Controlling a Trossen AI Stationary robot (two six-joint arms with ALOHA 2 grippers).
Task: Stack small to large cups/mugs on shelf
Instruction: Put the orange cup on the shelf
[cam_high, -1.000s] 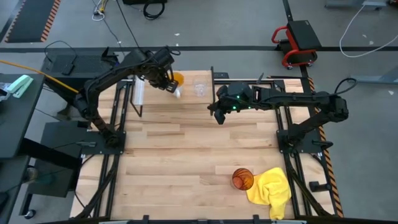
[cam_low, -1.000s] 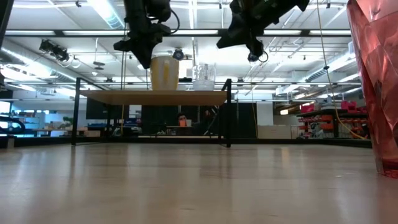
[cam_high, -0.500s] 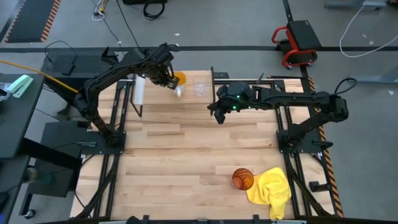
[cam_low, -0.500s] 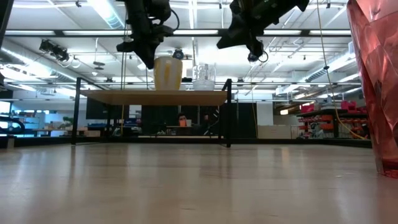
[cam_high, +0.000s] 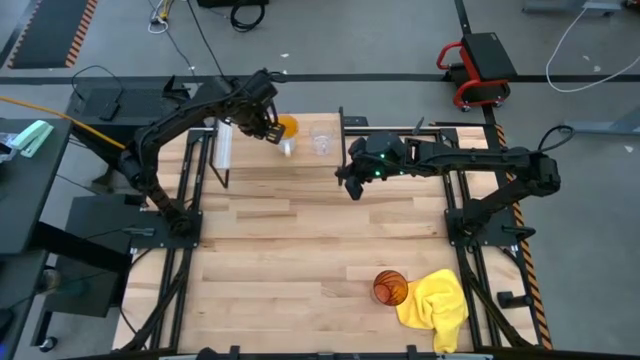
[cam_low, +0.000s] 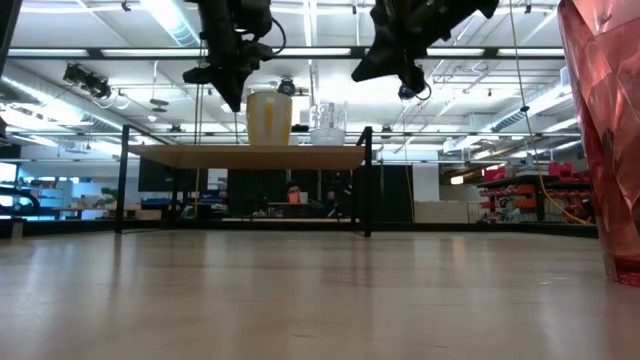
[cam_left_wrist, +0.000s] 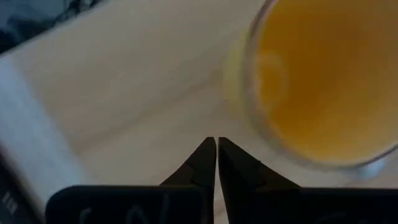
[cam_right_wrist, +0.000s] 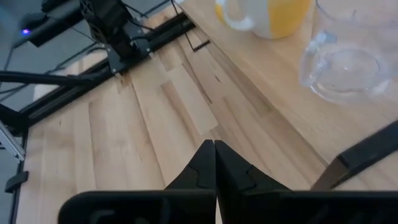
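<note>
Orange mug (cam_high: 285, 128): stands upright on the shelf (cam_low: 250, 156), mouth up, long axis vertical; in the high view its pale handle (cam_high: 287, 146) points toward the table's near side. The low view shows it as a pale yellow cylinder (cam_low: 268, 117) on the board, just beside the glass cup.
Glass cup (cam_high: 321, 139): upright on the same shelf, on the mug's right in the high view, close to it but apart; its handle (cam_right_wrist: 309, 62) shows in the right wrist view, toward the mug.
Amber tumbler (cam_high: 390, 288): upright on the wooden tabletop (cam_high: 300, 240) near its front edge, mouth up, touching the yellow cloth (cam_high: 437, 305); well apart from the shelf. It fills the right edge of the low view (cam_low: 605, 130).
Shelf: light-wood board on thin black legs at the far side of the table, its long axis running left to right.
Left gripper (cam_left_wrist: 216, 163): fingers pressed together, holding nothing, above the shelf just beside the mug's rim (cam_left_wrist: 323, 81).
Right gripper (cam_right_wrist: 214, 163): fingers pressed together, empty, in the air over the tabletop just in front of the shelf's right end, near the glass cup.
</note>
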